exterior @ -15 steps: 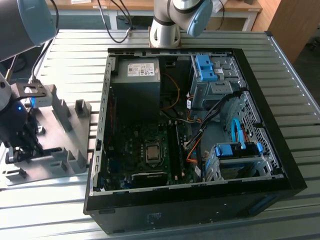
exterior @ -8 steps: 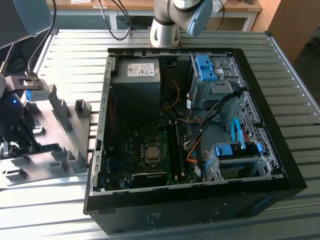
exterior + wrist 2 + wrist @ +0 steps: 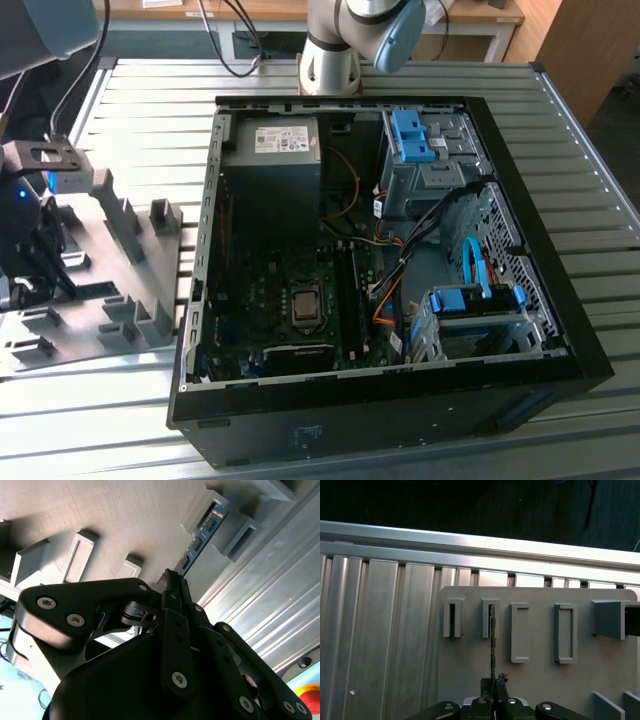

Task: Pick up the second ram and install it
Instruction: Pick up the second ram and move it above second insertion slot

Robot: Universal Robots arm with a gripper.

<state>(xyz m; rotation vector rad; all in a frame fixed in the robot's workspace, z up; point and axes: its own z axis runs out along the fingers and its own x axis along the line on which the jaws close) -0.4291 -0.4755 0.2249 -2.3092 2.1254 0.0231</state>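
Fingers pinched shut on the second ram, its far end above the grey fixture slot; I judge carrying and installing in the case remain.

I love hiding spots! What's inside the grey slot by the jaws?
Nothing; a thin, dark memory stick is held above it. Walls of the grey plastic slot sit below the stick.

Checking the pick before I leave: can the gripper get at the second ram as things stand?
Likely yes: the gripper sits at the second ram, held above the grey fixture, fingertips seemingly shut on its near end. Nothing lies between them.
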